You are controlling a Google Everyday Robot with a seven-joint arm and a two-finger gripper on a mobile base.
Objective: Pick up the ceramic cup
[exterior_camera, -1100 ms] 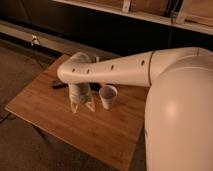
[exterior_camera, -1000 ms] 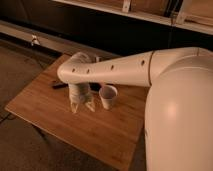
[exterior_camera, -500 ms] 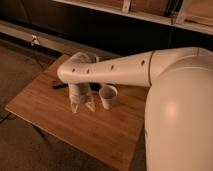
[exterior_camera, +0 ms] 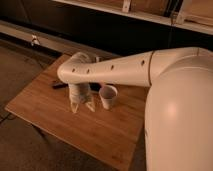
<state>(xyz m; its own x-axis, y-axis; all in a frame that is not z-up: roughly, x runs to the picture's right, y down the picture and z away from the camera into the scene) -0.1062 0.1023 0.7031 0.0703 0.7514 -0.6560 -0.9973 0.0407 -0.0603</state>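
The ceramic cup (exterior_camera: 108, 96) is a small white handleless cup standing upright on the wooden table (exterior_camera: 45, 115), near its middle. My gripper (exterior_camera: 82, 107) hangs just left of the cup, pointing down, its two pale fingers spread apart with nothing between them. Their tips sit well above the table surface. The cup stands beside the right finger, outside the gap. My white arm reaches in from the right and crosses above the cup.
A dark flat object (exterior_camera: 59, 86) lies on the table behind the gripper, partly hidden by the arm. The table's front and left edges drop to a grey floor. A dark wall with a ledge runs along the back.
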